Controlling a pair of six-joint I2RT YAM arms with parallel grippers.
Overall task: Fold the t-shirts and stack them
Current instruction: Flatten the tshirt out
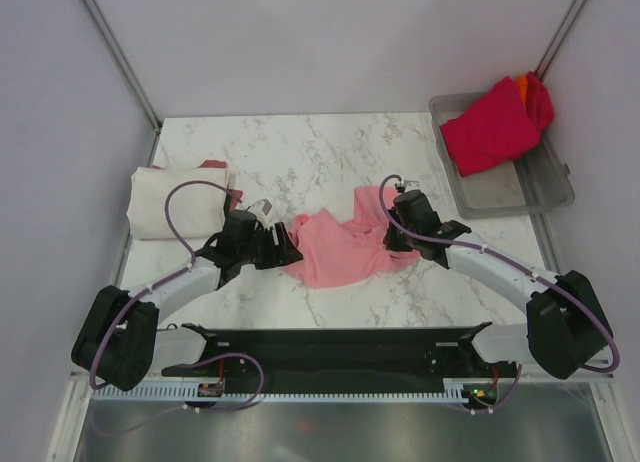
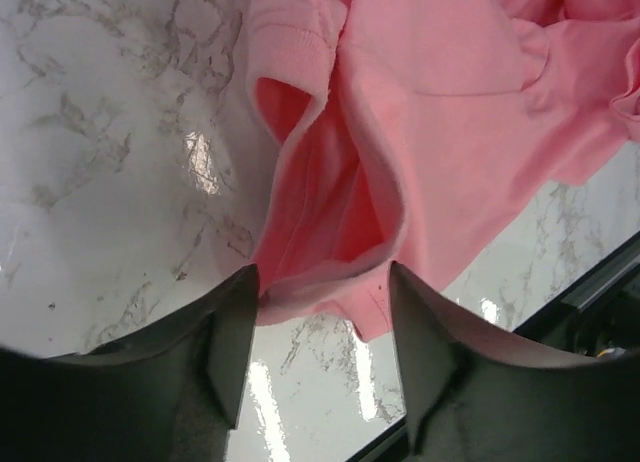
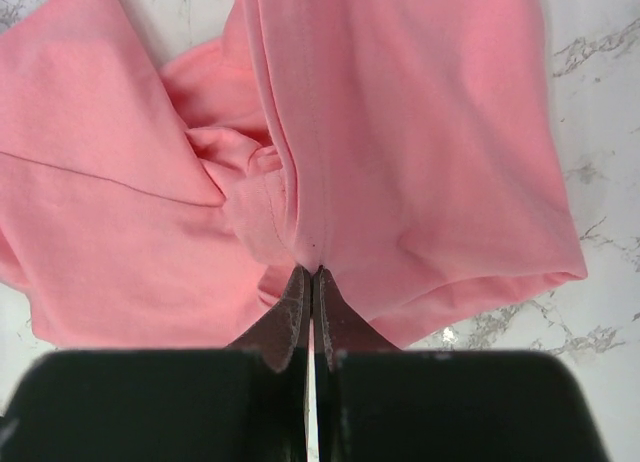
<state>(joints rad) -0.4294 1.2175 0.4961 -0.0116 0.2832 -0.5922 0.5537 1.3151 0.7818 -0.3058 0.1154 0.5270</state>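
Observation:
A light pink t-shirt [image 1: 340,244] lies crumpled in the middle of the table between my two grippers. My left gripper [image 1: 283,244] is open at its left edge; in the left wrist view [image 2: 322,282] its jaws stand wide apart around a hem of the pink shirt [image 2: 440,112]. My right gripper [image 1: 402,244] is shut on a fold of the pink shirt [image 3: 400,132], pinched at the fingertips [image 3: 312,272]. A folded cream-white t-shirt [image 1: 170,202] lies at the left with a dark red one [image 1: 214,166] under it. A crimson t-shirt [image 1: 490,127] and an orange one [image 1: 524,82] sit in the tray.
A grey translucent plastic tray [image 1: 540,187] stands at the back right. White walls with metal posts close in the table. A black rail [image 1: 330,347] runs along the near edge between the arm bases.

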